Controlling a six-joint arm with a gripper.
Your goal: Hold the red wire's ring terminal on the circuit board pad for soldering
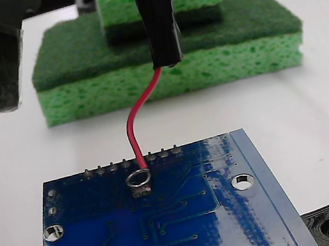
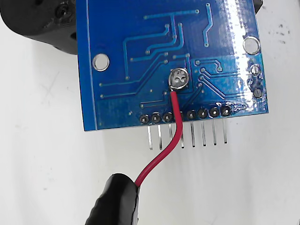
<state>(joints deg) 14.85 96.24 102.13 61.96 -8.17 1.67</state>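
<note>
I see the ring terminal (image 2: 178, 78) just above the pad (image 2: 179, 87) of the circuit board (image 2: 140, 84) (red wire (image 2: 164, 150) arching up), but cannot tell the gripper (image 1: 158, 19) fingers' state.

The gripper (image 1: 75, 49) is formed of two black fingers. A glossy black tape wrapping is seen on each finger (image 1: 157, 16).

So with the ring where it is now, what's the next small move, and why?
Probably lowering the ring a little, down onto the pad. In the wrist view the ring terminal lies over the pad on the circuit board, but the fixed view shows it still just above. The red wire runs back to the gripper, so any sideways shift would likely drag it off.
</note>
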